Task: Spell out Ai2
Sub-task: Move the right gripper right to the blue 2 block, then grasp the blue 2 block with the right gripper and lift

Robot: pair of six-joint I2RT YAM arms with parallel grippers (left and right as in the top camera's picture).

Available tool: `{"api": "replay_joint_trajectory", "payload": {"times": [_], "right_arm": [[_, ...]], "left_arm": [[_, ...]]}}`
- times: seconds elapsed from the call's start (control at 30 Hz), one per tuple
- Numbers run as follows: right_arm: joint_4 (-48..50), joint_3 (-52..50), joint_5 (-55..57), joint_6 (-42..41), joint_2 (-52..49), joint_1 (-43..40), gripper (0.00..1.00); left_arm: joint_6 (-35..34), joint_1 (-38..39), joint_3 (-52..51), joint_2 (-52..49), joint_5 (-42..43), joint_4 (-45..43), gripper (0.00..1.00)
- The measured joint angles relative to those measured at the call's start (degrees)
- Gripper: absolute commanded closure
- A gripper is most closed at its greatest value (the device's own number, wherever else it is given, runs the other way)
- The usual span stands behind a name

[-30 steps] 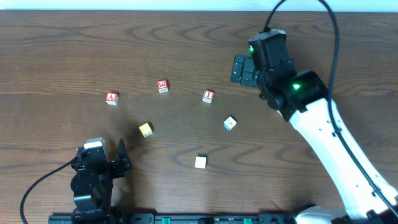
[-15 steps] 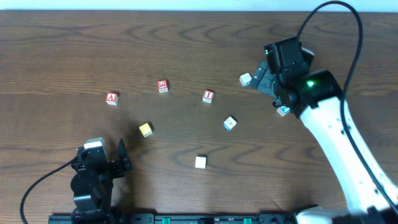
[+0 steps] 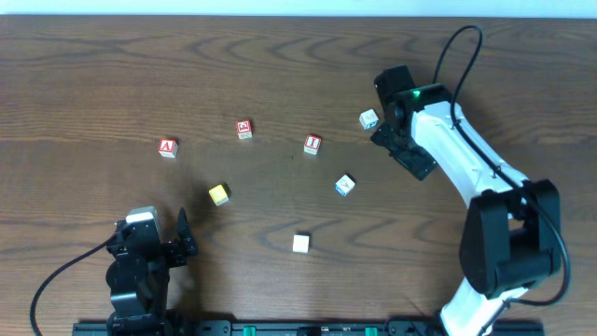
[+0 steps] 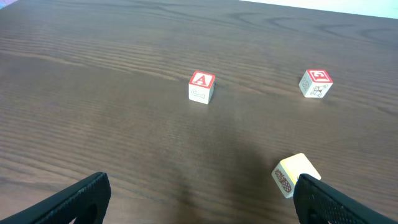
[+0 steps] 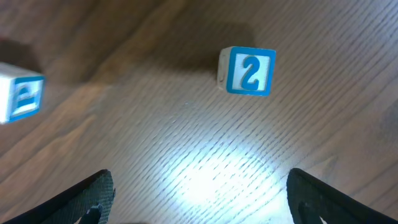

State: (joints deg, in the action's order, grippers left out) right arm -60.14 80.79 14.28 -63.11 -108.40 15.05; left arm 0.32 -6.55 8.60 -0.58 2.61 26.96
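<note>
The red "A" block point(image 3: 167, 147) lies at the left and also shows in the left wrist view point(image 4: 201, 86). The red "I" block point(image 3: 312, 144) lies mid-table. A blue "2" block point(image 5: 249, 70) lies ahead of my right gripper point(image 5: 199, 199), apart from it. I cannot tell which overhead block it is. My right gripper point(image 3: 413, 161) is open and empty, low over the table, right of a blue-edged block point(image 3: 368, 119). My left gripper point(image 3: 177, 245) is open and empty near the front edge, also seen in its wrist view point(image 4: 199, 199).
Another red block point(image 3: 243, 129) lies between "A" and "I". A yellow block point(image 3: 218, 194) sits close to the left gripper's right finger point(image 4: 292, 174). A blue block point(image 3: 345, 185) and a white block point(image 3: 300, 244) lie mid-table. A second blue block point(image 5: 18, 96) is at the right wrist view's left edge.
The right arm swung back and its gripper dropped down-right, uncovering the blue-edged block at the back. A blue block seen by the arm half a second ago is now hidden. The left arm is still.
</note>
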Motion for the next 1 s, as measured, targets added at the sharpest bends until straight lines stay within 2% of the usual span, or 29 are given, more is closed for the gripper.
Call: {"api": "replay_joint_trajectory", "payload": {"times": [0.37,0.53,0.8,1.0], "right_arm": [[-0.04,-0.02,-2.43,0.72,-0.55,-6.97,0.11],[2.71,-1.07,-3.39,3.61,-0.55,-9.31,0.14],[10.56,-9.86,-6.93,6.25,-0.59,-10.93,0.21],[13.20,-10.86,-7.91,7.69,-0.63,-11.02,0.27]], "left_arm": [[0.02,0.00,0.00,0.00,0.00,0.00,0.05],[0.02,0.00,0.00,0.00,0.00,0.00,0.05],[0.00,0.00,0.00,0.00,0.00,0.00,0.05],[0.02,0.00,0.00,0.00,0.00,0.00,0.04]]}}
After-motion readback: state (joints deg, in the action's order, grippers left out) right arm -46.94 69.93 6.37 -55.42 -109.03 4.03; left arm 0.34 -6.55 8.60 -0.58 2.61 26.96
